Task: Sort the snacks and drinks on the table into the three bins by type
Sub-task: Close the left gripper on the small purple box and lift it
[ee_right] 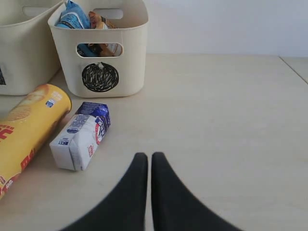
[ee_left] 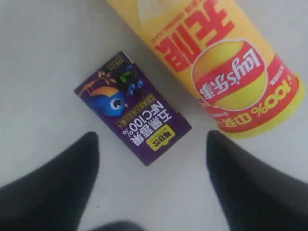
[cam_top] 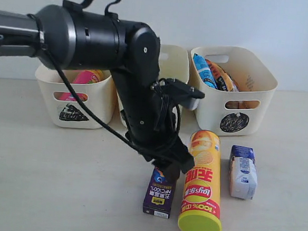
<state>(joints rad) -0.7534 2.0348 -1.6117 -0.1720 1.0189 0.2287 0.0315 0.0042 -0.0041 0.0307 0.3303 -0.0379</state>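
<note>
The left arm point(cam_top: 96, 37) enters level, high above the carton point(cam_top: 159, 194), bends at the elbow and slopes steeply down toward it. The left gripper point(ee_left: 153, 137) points down over the carton, its two black fingers point(ee_left: 67, 178) spread wide, one on each side and clear of it. The right gripper point(ee_right: 146, 158), seen from its own wrist, has its fingertips pressed together with nothing between them.

Saw matt, faint wood grain on the table point(cam_top: 43, 182). Noted glossy printed wrap on the yellow-orange chip tube point(cam_top: 202, 182), smooth plastic on its lid point(cam_top: 199, 225). Found semi-gloss card on the dark purple box point(ee_left: 134, 110) beside the tube. Logged smooth matt plastic on the cream bins point(cam_top: 209, 117) behind the tube.
</note>
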